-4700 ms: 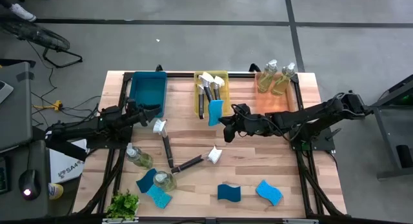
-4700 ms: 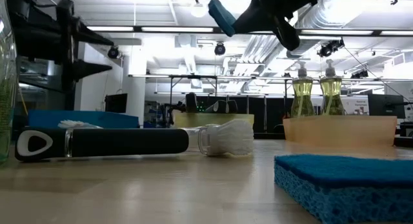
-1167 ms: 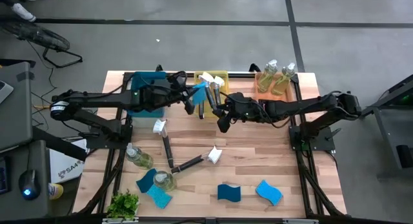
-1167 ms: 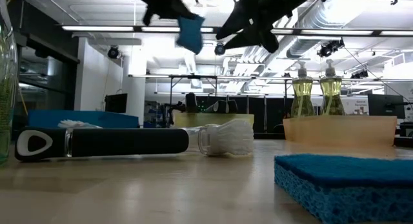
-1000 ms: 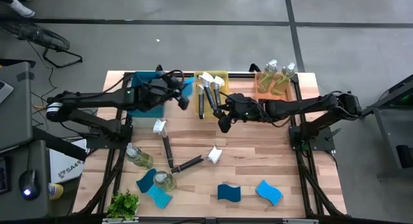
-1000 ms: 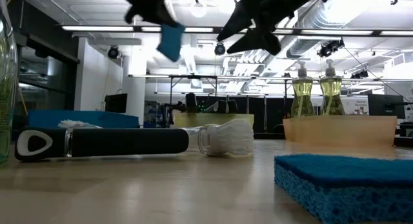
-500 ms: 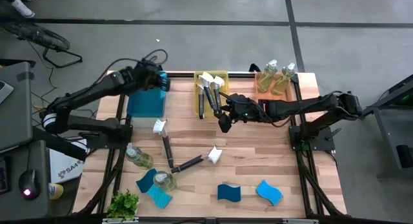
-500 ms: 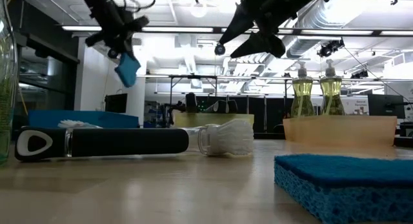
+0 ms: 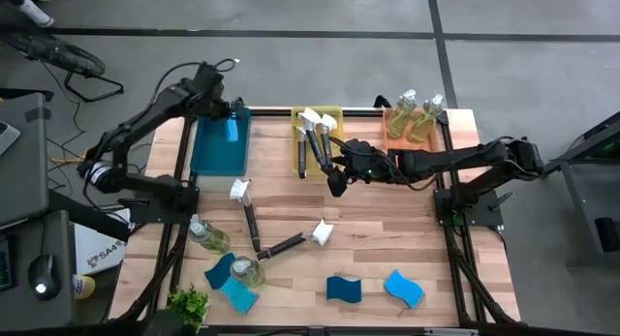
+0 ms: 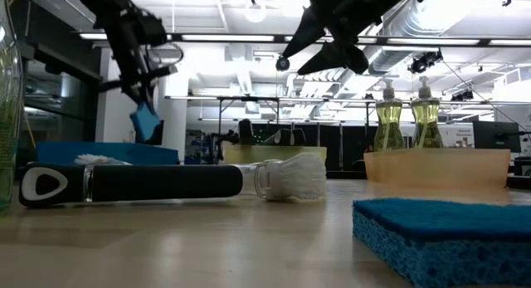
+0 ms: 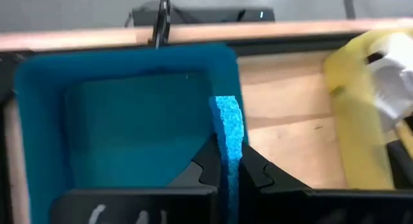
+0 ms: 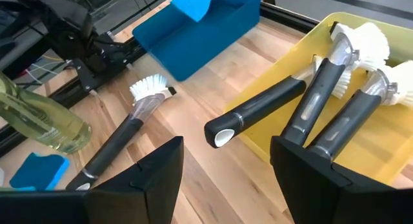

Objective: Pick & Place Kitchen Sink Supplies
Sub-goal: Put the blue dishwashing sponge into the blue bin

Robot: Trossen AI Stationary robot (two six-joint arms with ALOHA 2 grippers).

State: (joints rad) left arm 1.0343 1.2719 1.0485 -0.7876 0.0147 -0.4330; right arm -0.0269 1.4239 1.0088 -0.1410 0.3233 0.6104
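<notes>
- My left jaws clench a sponge edge-up over the blue bin.
- My right jaws (released) hover beside the yellow bin of brushes.

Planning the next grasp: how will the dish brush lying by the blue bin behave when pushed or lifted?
The dish brush lies flat with a rounded-looking black handle, so it may roll when nudged. The handle looks rigid, while the white bristle head would probably flex. Gripped far from the head, it may tilt.

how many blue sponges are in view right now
5: one sponge held by the left gripper over the blue bin, two near the plant, two at the near edge.
</notes>
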